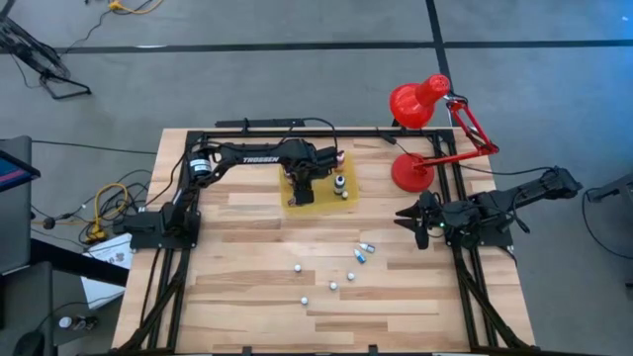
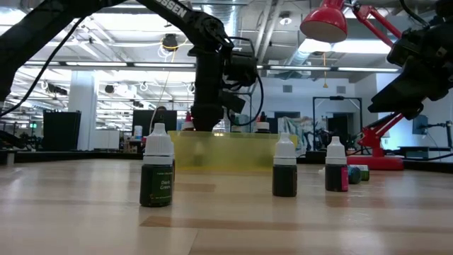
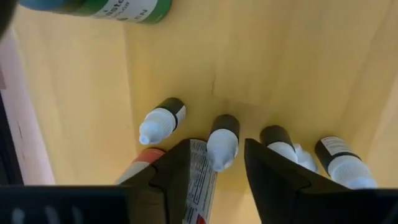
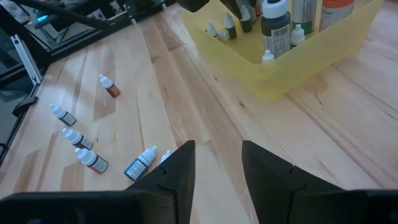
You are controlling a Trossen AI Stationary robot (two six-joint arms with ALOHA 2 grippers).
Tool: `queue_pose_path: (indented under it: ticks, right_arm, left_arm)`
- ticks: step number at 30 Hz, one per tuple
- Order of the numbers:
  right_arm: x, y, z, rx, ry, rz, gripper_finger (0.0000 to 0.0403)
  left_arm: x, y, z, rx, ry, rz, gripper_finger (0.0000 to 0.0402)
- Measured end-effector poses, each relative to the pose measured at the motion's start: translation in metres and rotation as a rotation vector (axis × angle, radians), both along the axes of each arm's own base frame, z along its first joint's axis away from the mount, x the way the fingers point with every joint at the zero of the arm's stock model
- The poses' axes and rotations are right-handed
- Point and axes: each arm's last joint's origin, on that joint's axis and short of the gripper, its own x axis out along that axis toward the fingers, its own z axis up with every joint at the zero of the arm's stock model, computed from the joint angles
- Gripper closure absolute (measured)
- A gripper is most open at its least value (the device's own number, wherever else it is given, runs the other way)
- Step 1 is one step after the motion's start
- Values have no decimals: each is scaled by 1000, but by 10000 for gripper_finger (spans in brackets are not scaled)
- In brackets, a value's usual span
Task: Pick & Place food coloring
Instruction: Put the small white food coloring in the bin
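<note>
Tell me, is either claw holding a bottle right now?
No. The left gripper is open over bottles in the yellow tray; the right gripper is open and empty.

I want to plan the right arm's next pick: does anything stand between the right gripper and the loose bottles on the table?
Nothing visible does. The right gripper, jaws open, hangs beside bare wood; the loose bottles lie apart ahead of it.

Four upright dropper bottles [image 2: 156, 167] stand on the wooden worktop [image 2: 226, 219] before a yellow tray [image 2: 226, 150], where the left arm [image 2: 210, 78] reaches down.
</note>
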Motion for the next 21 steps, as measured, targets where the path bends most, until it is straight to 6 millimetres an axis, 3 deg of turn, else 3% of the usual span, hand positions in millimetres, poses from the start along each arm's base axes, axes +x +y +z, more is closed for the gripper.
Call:
queue_pose_path:
  ticks: [4,11,15,21]
  right_arm:
    - [0,0,0,0,0,0,281]
    - [0,0,0,0,0,0,281]
    - [0,0,0,0,1,0,281]
    - [0,0,0,0,0,0,281]
  left_arm:
    - [3,1,13,19,-13,10,230]
    - [9,-6,58,43,-27,22,220]
    - [13,-26,75,-41,-58,31,226]
    - [19,-78,77,-30,-38,50,232]
